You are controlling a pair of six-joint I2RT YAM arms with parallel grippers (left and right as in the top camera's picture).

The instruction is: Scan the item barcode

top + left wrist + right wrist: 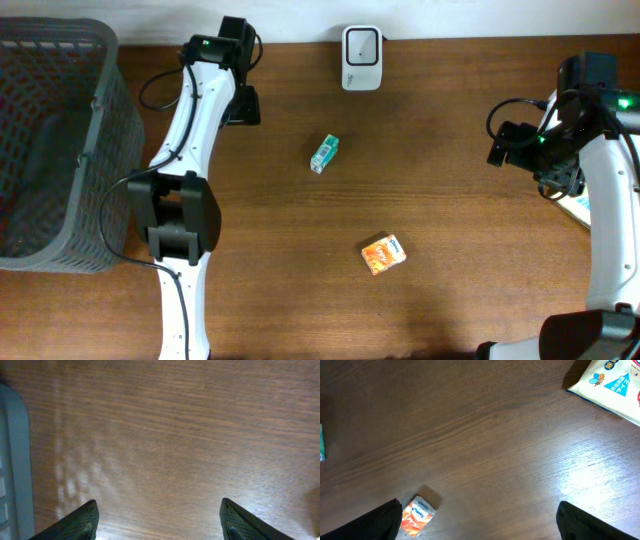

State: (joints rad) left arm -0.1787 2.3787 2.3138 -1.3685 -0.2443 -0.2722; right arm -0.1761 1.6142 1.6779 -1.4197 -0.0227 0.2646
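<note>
A white barcode scanner [361, 58] stands at the table's back edge. A small green box [324, 153] lies mid-table, just showing at the left edge of the right wrist view [321, 442]. An orange tissue pack [383, 254] lies nearer the front and shows beside the left fingertip [417, 516] in the right wrist view. My left gripper [245, 105] hangs open over bare wood near the basket, with nothing between its fingers [159, 506]. My right gripper [503, 145] is open and empty at the right side [479, 506].
A dark grey mesh basket [55, 150] fills the far left; its rim shows in the left wrist view [15, 460]. A white printed packet [575, 206] lies under the right arm, seen at top right of the right wrist view [612, 385].
</note>
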